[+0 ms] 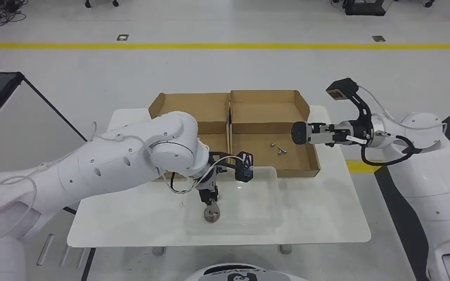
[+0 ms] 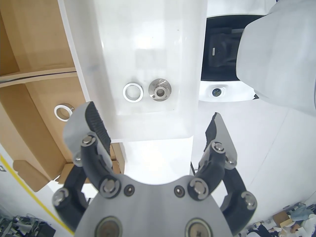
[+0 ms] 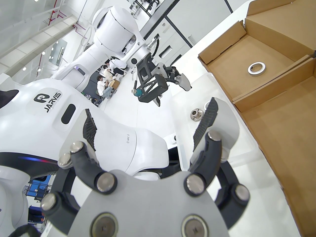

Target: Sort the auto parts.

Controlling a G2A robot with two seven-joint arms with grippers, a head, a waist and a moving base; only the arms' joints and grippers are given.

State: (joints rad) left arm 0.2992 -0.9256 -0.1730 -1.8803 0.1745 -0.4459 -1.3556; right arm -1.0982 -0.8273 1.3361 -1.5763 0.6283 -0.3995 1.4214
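ribbed black fingers (image 2: 97,122) of the left gripper (image 2: 153,110) stand spread wide with nothing between them, hanging over the left end of the clear tray (image 2: 148,25). just past the tips, a flanged hub (image 2: 160,90) and a plain metal ring (image 2: 133,92) lie flat on the tray's floor near that end. they sit side by side with a thin gap between them, the ring on the side toward the cardboard box (image 2: 37,38). a second ring (image 2: 63,111) lies flat in the box's left compartment, and three small bolts (image 1: 279,147) lie on the floor of the right compartment. the right gripper (image 3: 149,106) is likewise released and empty. in the top view it is held above the right compartment, close to the box's right wall, well apart from the left gripper. the box sits toward the far edge of the white worktop (image 1: 330,211), and the tray lies just in front of it, toward the middle of the near edge.
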